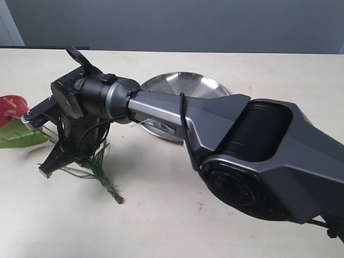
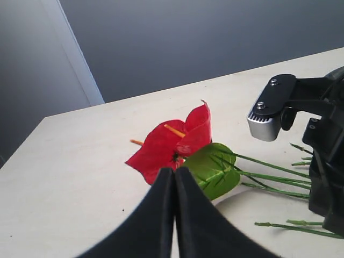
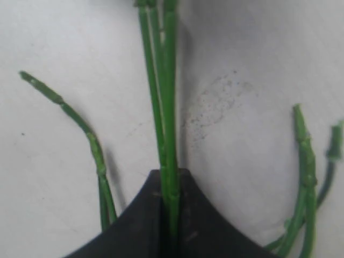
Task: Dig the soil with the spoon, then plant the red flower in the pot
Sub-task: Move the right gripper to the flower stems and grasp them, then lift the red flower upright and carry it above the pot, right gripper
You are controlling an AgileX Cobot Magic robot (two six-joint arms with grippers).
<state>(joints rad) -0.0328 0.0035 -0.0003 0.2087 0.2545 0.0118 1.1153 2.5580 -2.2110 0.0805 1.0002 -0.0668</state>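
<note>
The red flower (image 1: 9,107) lies on the table at the far left, with its green leaf (image 1: 21,137) and thin stems (image 1: 99,172) trailing to the right. My right gripper (image 1: 51,166) reaches across from the right and is shut on the bundled stems (image 3: 164,107), which run between its jaws (image 3: 171,174). The left gripper (image 2: 174,172) is shut with nothing in it, held well above the table. It does not show in the exterior view. The pot, the soil and the spoon are out of view.
A round steel plate (image 1: 185,86) sits behind the right arm (image 1: 258,145), which spans the middle of the table. Loose grassy sprigs (image 3: 306,177) lie beside the held stems. A smudge of dirt specks (image 3: 215,107) marks the tabletop.
</note>
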